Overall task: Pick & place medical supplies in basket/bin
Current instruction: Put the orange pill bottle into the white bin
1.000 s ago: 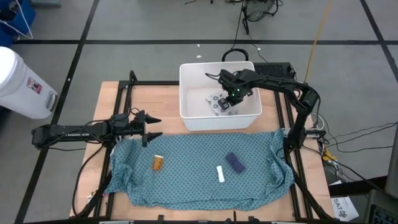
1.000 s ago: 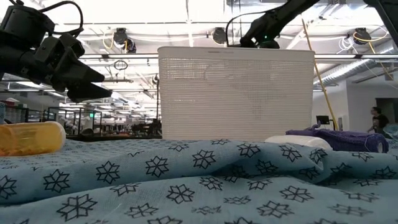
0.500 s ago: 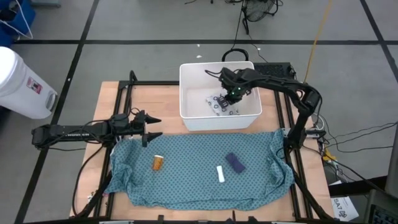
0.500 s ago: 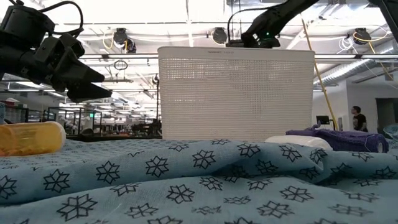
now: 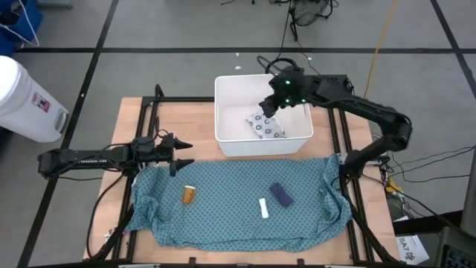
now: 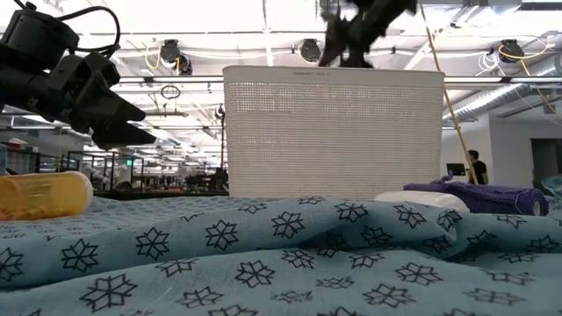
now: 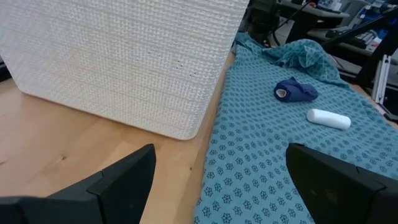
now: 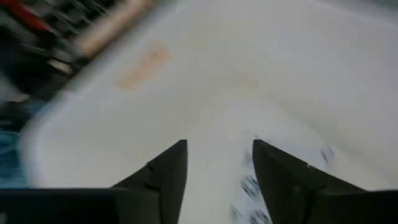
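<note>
The white bin (image 5: 262, 113) stands at the table's far middle. The flat white packet with ring prints (image 5: 266, 126) lies on its floor. My right gripper (image 5: 269, 104) hovers above the bin, open and holding nothing; its wrist view looks down past the fingers (image 8: 168, 174) at the packet (image 8: 249, 186). On the teal cloth (image 5: 238, 205) lie the orange pill bottle (image 5: 190, 194), the white tube (image 5: 263, 208) and the dark blue block (image 5: 280, 194). My left gripper (image 5: 178, 152) waits open at the cloth's far left corner, pointing toward the table's right edge.
A white cylindrical container with a red label (image 5: 26, 93) stands on the floor beyond the table's left side. Bare wood (image 5: 186, 112) lies left of the bin. Cables and a dark box (image 5: 327, 78) sit behind the bin. A person (image 6: 474, 167) stands far off in the room.
My right gripper has risen from inside the bin to above its rim, shifting a little toward the far edge. The packet it was down on has stayed behind, flat on the bin's floor.
</note>
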Robot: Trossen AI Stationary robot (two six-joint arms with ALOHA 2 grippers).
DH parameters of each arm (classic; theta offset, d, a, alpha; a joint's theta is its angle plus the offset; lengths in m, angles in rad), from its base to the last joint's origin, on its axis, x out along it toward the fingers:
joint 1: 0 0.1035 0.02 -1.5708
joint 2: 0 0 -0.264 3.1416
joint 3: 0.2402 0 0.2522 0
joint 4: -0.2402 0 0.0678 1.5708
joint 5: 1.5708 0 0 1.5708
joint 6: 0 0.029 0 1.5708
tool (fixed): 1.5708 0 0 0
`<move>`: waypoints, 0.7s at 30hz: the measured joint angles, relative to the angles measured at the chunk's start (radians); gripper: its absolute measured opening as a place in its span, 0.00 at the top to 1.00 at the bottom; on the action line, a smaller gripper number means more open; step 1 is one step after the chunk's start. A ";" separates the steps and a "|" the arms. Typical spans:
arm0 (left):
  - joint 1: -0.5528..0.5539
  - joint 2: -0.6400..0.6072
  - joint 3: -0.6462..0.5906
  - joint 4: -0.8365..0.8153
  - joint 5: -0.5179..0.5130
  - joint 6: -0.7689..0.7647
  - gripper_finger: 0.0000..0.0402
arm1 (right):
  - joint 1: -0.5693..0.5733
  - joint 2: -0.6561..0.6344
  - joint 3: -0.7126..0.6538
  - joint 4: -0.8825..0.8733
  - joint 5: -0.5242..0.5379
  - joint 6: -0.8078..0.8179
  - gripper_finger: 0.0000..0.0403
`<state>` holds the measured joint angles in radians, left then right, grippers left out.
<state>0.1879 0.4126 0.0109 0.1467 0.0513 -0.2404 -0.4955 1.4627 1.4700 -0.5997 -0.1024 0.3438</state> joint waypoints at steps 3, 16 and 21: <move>0.000 0.000 0.000 -0.002 0.001 -0.010 0.10 | 0.073 -0.070 0.000 0.068 0.027 -0.019 0.51; 0.000 0.000 0.000 -0.002 0.006 -0.097 0.10 | 0.504 -0.160 -0.068 0.168 0.378 -0.156 0.51; 0.000 0.000 0.000 0.007 0.100 -0.147 0.10 | 0.634 -0.158 -0.258 0.410 0.443 -0.169 0.51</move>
<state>0.1874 0.4123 0.0109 0.1532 0.1514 -0.3878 0.1389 1.3045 1.2117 -0.1900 0.3405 0.1745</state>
